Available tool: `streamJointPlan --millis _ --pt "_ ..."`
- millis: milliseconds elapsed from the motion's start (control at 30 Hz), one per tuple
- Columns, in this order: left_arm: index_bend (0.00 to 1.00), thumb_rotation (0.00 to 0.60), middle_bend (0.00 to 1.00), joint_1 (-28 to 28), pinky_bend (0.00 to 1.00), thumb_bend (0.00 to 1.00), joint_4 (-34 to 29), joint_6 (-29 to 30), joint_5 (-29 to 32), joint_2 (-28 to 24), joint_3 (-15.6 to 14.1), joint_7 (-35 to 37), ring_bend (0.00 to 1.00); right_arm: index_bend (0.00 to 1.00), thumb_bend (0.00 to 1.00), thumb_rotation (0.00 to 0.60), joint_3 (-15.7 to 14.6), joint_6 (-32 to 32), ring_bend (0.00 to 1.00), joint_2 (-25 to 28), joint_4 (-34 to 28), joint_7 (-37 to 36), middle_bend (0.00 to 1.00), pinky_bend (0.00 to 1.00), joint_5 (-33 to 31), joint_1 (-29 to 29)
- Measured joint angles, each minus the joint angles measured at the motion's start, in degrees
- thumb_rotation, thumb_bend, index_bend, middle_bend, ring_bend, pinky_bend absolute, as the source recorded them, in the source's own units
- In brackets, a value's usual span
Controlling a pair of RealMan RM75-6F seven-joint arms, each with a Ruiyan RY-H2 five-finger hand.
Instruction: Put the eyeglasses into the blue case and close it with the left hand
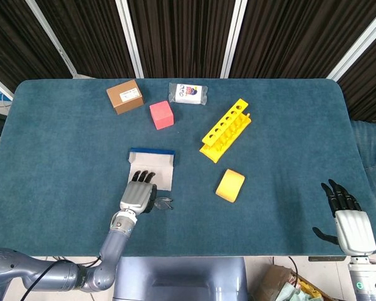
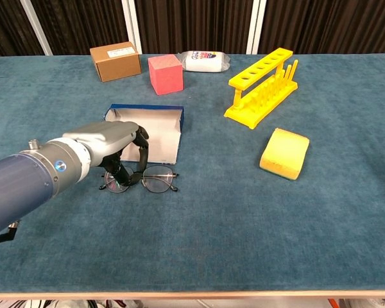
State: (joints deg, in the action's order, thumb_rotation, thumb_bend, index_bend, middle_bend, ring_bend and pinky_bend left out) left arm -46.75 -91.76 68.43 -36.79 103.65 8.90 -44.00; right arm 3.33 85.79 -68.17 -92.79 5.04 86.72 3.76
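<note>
The blue case [image 1: 151,160] [image 2: 162,131] lies open on the table, its white inside facing up and nothing in it. Just in front of it lie the thin-rimmed eyeglasses [image 1: 165,202] [image 2: 156,182], flat on the cloth. My left hand [image 1: 138,194] [image 2: 109,144] arches over their left lens, its fingers curled down at the bridge and its thumb over the lens, pinching the frame. The right lens sticks out to the right of the hand. My right hand [image 1: 348,222] rests at the table's near right edge with its fingers spread and nothing in it.
A brown box [image 1: 125,96], a red cube [image 1: 161,115] and a white packet [image 1: 188,93] line the back. A yellow tube rack [image 1: 225,130] and a yellow sponge [image 1: 230,185] lie right of the case.
</note>
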Motion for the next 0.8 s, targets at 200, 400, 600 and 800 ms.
streamJointPlan --millis 200,400,600,800 --pt "0.54 0.600 0.11 0.23 0.00 0.38 -0.09 0.22 -0.42 -0.05 0.04 -0.22 0.00 0.00 0.16 0.600 -0.04 -0.05 0.09 -0.01 -0.05 0.04 0.00 0.19 0.01 0.00" --pt "0.55 0.600 0.12 0.40 0.00 0.39 0.02 -0.07 0.08 -0.16 0.06 -0.60 0.00 0.00 0.16 0.600 -0.02 -0.10 0.09 -0.02 -0.08 0.03 0.00 0.19 -0.09 0.01" --pt "0.56 0.600 0.13 0.48 0.00 0.41 -0.08 0.07 -0.32 -0.09 0.15 -0.79 0.00 0.00 0.16 0.600 -0.01 -0.17 0.09 -0.03 -0.13 -0.01 0.00 0.19 -0.12 0.03" --pt "0.57 0.600 0.13 0.71 0.00 0.42 -0.14 0.57 -0.74 -0.18 0.11 -1.16 0.00 0.00 0.16 0.600 0.06 -0.15 0.09 0.00 -0.17 -0.09 0.00 0.19 -0.27 0.02"
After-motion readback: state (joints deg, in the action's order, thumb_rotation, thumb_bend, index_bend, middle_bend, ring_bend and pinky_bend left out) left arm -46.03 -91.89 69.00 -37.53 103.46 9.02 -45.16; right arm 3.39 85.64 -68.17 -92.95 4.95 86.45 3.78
